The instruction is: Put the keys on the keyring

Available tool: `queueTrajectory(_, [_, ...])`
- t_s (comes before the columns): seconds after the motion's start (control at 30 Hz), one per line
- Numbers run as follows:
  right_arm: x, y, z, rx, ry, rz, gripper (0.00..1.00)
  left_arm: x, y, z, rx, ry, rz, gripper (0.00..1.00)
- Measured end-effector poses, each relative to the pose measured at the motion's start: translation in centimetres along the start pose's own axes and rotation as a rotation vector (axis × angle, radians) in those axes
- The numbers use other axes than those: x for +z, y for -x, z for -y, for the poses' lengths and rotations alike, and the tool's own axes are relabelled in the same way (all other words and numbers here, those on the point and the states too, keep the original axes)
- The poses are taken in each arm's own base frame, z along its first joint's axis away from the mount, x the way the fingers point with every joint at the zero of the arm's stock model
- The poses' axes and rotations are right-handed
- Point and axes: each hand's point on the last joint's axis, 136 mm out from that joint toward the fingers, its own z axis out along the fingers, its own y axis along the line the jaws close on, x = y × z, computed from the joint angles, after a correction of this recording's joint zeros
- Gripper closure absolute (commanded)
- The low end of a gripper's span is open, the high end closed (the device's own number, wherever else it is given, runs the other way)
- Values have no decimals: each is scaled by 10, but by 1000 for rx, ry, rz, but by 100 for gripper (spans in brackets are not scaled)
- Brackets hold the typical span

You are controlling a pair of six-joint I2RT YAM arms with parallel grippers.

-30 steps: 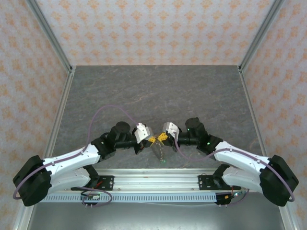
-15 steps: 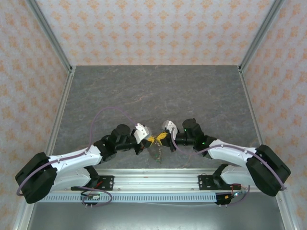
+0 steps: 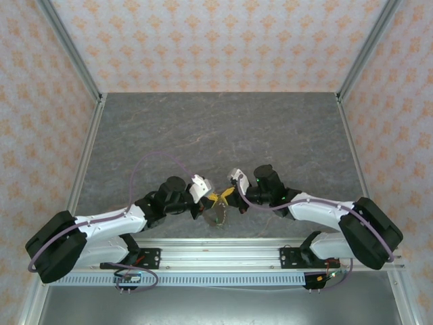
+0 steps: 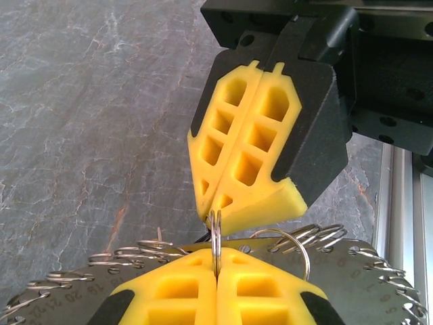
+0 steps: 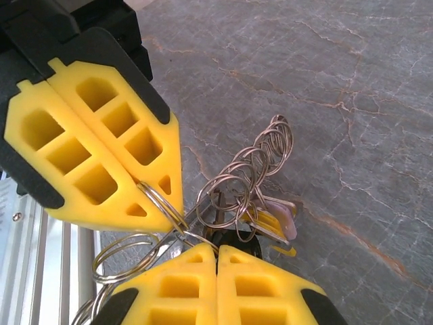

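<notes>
left gripper (image 4: pixel 216 267) and right gripper (image 5: pixel 216 252) are both pinching tight on the keyring (image 4: pixel 216 233); keys (image 5: pixel 274 223) are hanging just beside it

Fixed overhead camera looks down from behind the arm bases across the table (image 3: pixel 223 128). Left wrist camera, close in, faces the right gripper (image 4: pixel 213 203); right wrist camera faces the left gripper (image 5: pixel 159 206). Both share the keyring (image 4: pixel 215 233).
</notes>
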Motion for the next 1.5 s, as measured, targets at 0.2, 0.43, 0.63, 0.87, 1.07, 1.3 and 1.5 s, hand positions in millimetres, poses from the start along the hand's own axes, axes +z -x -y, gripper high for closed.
queueTrajectory(0.2, [11,-3,5,91,40,-43,98,0,-2,-5,-4,22,-2,100])
queueTrajectory(0.43, [18,-30,17,274,55,-125,97,-4,19,-4,25,22,87,100])
queueTrajectory(0.63, [13,-23,15,282,48,-107,95,-9,30,-2,40,23,129,100])
queueTrajectory(0.87, [-13,12,18,148,-71,9,82,-11,26,-3,65,36,108,100])
queueTrajectory(1.07, [-26,11,16,-3,-110,2,79,-11,17,-3,79,36,70,100])
queueTrajectory(1.3, [-28,25,6,-92,-73,49,80,-11,17,-3,84,36,68,100])
queueTrajectory(1.5, [-17,27,3,-109,-45,60,80,-11,17,-3,84,36,68,100])
